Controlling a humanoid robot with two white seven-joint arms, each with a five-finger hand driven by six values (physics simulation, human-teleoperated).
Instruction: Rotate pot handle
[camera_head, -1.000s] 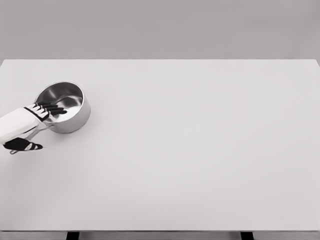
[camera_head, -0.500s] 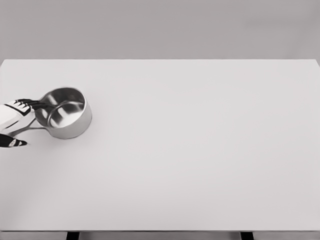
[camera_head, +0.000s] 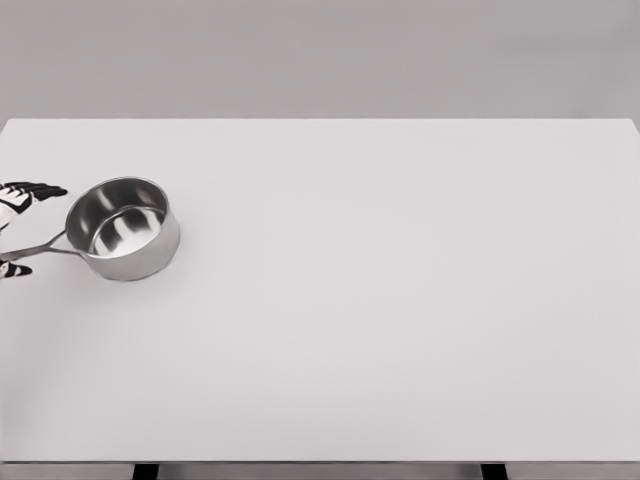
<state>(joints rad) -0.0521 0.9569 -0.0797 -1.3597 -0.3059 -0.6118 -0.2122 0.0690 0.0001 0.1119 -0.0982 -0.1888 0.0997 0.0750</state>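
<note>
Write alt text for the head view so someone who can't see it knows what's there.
A shiny steel pot sits near the left edge of a plain white table, its thin handle pointing left. The left robot hand is mostly cut off by the picture's left edge, with dark fingertips above and below the handle. The pot looks empty.

Only the L hand (camera_head: 14, 225) showed, cut off by the pic's left edge, approx. mid-height. Dark fingers (camera_head: 35, 189) reached rightward at the top, w/ another dark fingertip lower down, well apart from them. A bit of white palm sat between. Fingers were spread, nothing visibly clamped. Wrist & arm out of frame. R arm not seen.
</note>
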